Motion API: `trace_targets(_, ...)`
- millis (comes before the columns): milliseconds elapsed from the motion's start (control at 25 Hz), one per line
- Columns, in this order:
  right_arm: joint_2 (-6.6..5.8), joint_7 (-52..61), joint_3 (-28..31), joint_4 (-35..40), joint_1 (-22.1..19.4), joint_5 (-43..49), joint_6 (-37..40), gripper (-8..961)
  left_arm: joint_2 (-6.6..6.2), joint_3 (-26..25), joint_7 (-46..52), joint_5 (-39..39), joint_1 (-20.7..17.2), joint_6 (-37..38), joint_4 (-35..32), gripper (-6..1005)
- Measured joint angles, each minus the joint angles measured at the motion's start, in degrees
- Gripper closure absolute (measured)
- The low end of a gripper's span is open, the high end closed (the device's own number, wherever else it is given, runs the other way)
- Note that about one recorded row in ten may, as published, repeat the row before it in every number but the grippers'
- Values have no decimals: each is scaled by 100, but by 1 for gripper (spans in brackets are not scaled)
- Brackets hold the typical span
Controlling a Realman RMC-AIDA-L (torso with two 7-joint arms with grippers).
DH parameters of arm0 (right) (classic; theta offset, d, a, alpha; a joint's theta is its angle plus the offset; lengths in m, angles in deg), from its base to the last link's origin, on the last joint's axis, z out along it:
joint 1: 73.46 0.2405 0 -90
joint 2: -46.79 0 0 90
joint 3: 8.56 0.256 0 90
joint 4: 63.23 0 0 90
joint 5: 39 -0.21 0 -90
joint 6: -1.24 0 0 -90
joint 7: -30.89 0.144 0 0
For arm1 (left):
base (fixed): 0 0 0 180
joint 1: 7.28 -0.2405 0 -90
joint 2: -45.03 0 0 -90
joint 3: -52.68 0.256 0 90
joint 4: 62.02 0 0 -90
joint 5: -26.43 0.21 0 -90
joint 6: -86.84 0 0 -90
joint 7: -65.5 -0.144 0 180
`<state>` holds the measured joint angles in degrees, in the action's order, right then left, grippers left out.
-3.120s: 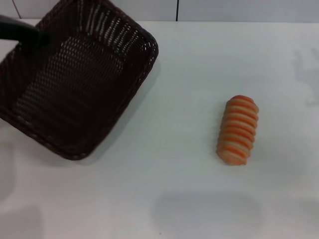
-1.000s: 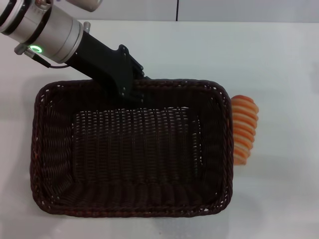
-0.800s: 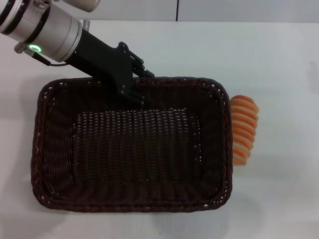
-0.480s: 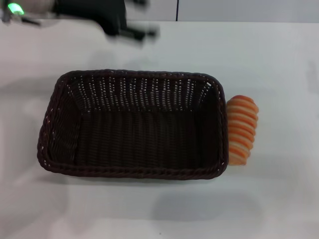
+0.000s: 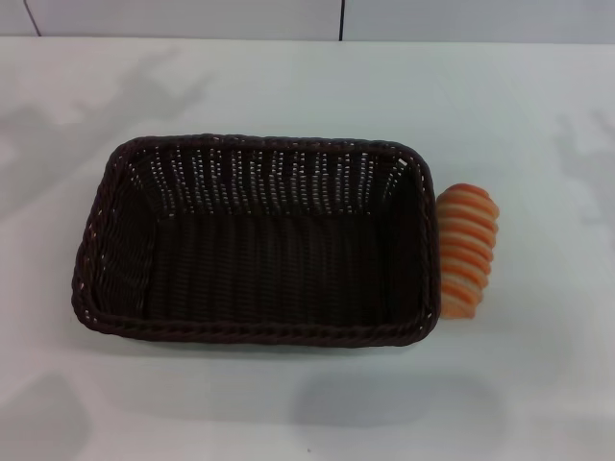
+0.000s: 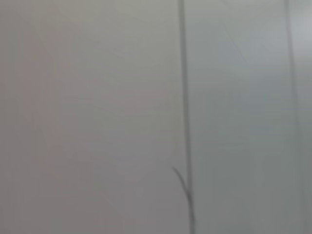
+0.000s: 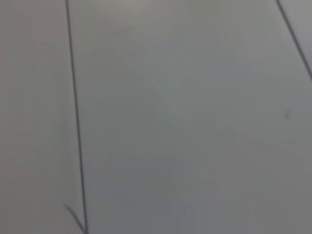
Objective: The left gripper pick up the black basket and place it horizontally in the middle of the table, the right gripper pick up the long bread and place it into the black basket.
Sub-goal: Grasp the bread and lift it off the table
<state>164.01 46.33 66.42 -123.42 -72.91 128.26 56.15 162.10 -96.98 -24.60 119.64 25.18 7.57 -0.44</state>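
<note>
The black basket (image 5: 255, 240) lies flat and lengthwise across the middle of the white table (image 5: 317, 86) in the head view. It holds nothing. The long bread (image 5: 463, 250), with orange and cream stripes, lies on the table just right of the basket, touching or nearly touching its right rim. Neither the left gripper nor the right gripper shows in any view. Both wrist views show only a plain grey surface with thin dark seams.
Faint arm shadows fall on the table at the far left (image 5: 86, 115) and far right (image 5: 586, 154). A grey wall with a dark seam (image 5: 342, 19) runs along the table's far edge.
The left gripper set the basket down in the middle of the table, let go, and withdrew up and to the left out of view. The bread has not moved.
</note>
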Motion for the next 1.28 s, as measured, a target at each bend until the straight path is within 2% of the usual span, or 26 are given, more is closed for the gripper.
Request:
trace_targets(120, -24, 1, -91, -12, 34, 0, -24, 468, -6, -59, -63, -462, -294, 55, -150, 248)
trace_targets(160, -103, 1, -226, -62, 64, 0, -79, 468, -45, -68, -75, -723, -496, 68, -277, 248)
trace_targets(200, -103, 1, -226, -62, 64, 0, -79, 442, -45, -68, -75, -723, -496, 68, -277, 248)
trace_targets(320, -226, 58, -438, -304, 70, 0, -365, 363, -89, -92, -89, -1003, -774, 72, -368, 248)
trace_targets(360, -309, 112, -527, -598, 68, 0, -903, 337, -103, -170, -91, -1147, -919, 75, -414, 248)
trace_targets(400, -309, 112, -527, -598, 68, 0, -903, 310, -103, -170, -91, -1147, -919, 75, -414, 248)
trace_targets(560, -491, 210, -651, -1469, 71, 0, -2353, 253, -75, -590, -88, -1449, -1198, -16, -762, 249)
trace_targets(600, -491, 210, -651, -1469, 71, 0, -2353, 242, -75, -590, -88, -1449, -1198, -16, -762, 249)
trace_targets(680, -505, 215, -648, -1861, 26, 0, -2940, 232, -82, -658, -119, -1521, -1274, -40, -940, 249)
trace_targets(720, -511, 216, -631, -2104, 3, 0, -3314, 233, -102, -668, -132, -1537, -1323, -39, -1056, 249)
trace_targets(760, -519, 217, -587, -2517, -10, -4, -4037, 233, -159, -669, -147, -1543, -1385, -26, -1219, 249)
trace_targets(800, -519, 217, -587, -2517, -10, -4, -4037, 233, -159, -669, -147, -1543, -1385, -26, -1219, 249)
trace_targets(920, -507, 153, -491, -3303, -5, -9, -5300, 234, -204, -674, -189, -1572, -1468, -23, -1355, 249)
trace_targets(960, -469, 40, -448, -3774, -9, -11, -5984, 235, -207, -680, -262, -1620, -1549, -23, -1381, 249)
trace_targets(1000, -469, 40, -448, -3774, -9, -11, -5984, 235, -207, -680, -262, -1620, -1549, -23, -1381, 249)
trace_targets(1120, -409, -111, -359, -4414, -10, -23, -6946, 236, -208, -698, -344, -1637, -1614, -30, -1387, 250)
trace_targets(1160, -336, -193, -231, -4798, 23, -35, -7678, 236, -208, -749, -375, -1639, -1648, -58, -1390, 250)
trace_targets(1200, -336, -193, -231, -4798, 23, -35, -7678, 236, -208, -749, -375, -1639, -1648, -58, -1390, 250)
trace_targets(1280, -227, -230, -45, -5107, 114, -44, -8414, 237, -191, -823, -417, -1643, -1678, -80, -1390, 250)
